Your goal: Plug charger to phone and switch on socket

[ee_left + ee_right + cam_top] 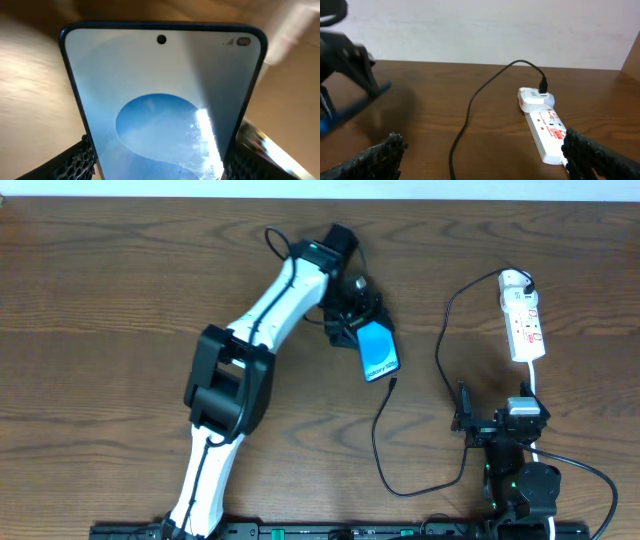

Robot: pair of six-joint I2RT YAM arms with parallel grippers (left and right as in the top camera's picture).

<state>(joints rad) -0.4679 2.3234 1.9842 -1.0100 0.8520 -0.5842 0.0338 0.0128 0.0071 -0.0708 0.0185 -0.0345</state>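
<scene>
- The left jaws stand fairly wide, yet they are closed on the phone (160, 100). In the left wrist view their black ribbed fingers (75, 161) bear on its two long edges, and the end with the camera hole is in view.
- The right jaws are spread fully and hold nothing. In the right wrist view their fingers (380, 157) frame the charger cable and the socket.
- From overhead, the phone sits tilted near the middle of the worktop, at the end of the left arm (270, 310).
- The plug tip (393, 383) of the charger (376, 440) lies just beside the phone's far end. Whether it touches the phone or is seated in it cannot be told.
- From there the cable loops down, across to the right and up to a white adapter (532, 97) plugged into the socket (525, 320).
- The socket lies on the right of the worktop, well apart from the phone and just ahead of the right jaws. Its red markings show, but whether it is switched on cannot be told.
- The step in hand looks to be joining charger and phone. The switch likely comes after.
- The charging port is probably on the edge beside the plug tip, opposite the camera hole. If so, the next move calls for lining that end up with the plug tip.
- The free right jaws would have to pinch the thin cable close behind the tip and line it up squarely.
</scene>
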